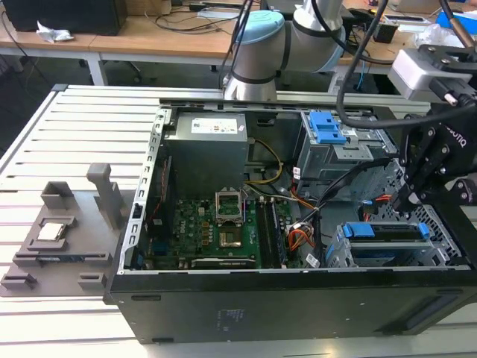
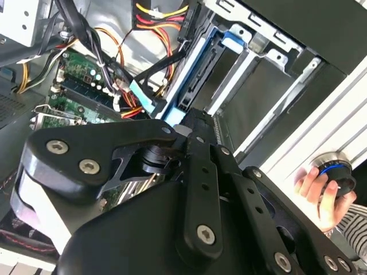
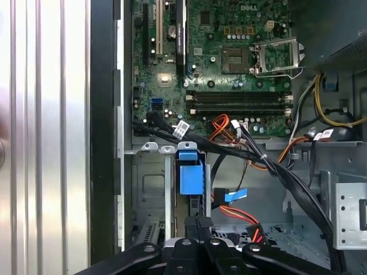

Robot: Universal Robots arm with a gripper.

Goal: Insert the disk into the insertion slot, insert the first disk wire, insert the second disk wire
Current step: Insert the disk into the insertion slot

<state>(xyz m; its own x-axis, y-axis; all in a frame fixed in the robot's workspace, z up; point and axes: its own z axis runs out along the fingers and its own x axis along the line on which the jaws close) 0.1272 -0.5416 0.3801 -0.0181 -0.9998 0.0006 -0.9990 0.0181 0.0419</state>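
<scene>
Closest in, pincer [image 3: 198,220] pressed together, pinching nothing, tips just over the disk [image 3: 190,179]. Disk sitting in the insertion slot [image 3: 150,189], at the computer case's [image 1: 261,313] near corner on the exterior view's right. Just behind, black and orange cables [image 3: 275,166] across the way. Farther in, green board [image 3: 206,74]. By the far wall, white label [image 1: 216,125] on a grey box [image 1: 205,160], print too small to read. In the second wrist view, a hand [image 2: 312,189] on a round knob [image 2: 338,172] outside the case.

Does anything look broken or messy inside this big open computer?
Nothing looks broken. Black and orange wires sprawl loose over the edge of the green circuit board, and a red cable with a blue plug seems to hang unconnected near the blue-framed silver disk sitting in its grey metal slot.
</scene>
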